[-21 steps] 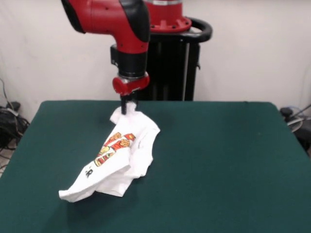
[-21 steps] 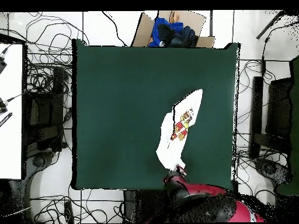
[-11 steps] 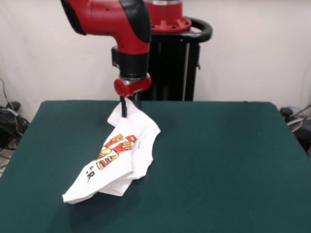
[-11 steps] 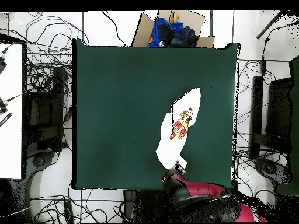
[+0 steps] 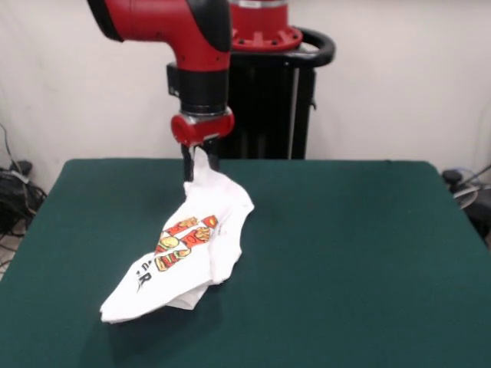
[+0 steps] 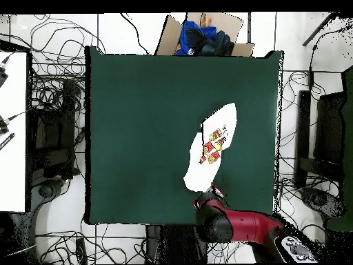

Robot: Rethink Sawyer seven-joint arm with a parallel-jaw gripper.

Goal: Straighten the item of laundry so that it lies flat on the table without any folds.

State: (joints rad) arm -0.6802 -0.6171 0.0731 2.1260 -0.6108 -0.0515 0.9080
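Observation:
The item of laundry [image 5: 188, 245] is a white T-shirt with an orange-red food print, folded lengthwise and stretched in a slanting band over the dark green table [image 5: 345, 253]. Its upper end is lifted off the surface, pinched in my gripper [image 5: 199, 163], which is shut on the cloth below the red wrist. The lower end rests on the table toward the front left. In the overhead view the item of laundry [image 6: 212, 146] runs diagonally across the table [image 6: 138, 124], and my gripper [image 6: 209, 193] sits at its lower end, mostly covered by the arm.
A cardboard box holding blue cloth [image 6: 202, 38] stands just beyond the table's top edge in the overhead view. Cables lie on the floor all round. The black pedestal [image 5: 268, 100] rises behind the table.
My gripper has risen and shifted slightly, pulling the shirt's held end higher. The cloth is stretched longer, and its free end has stayed about where it was.

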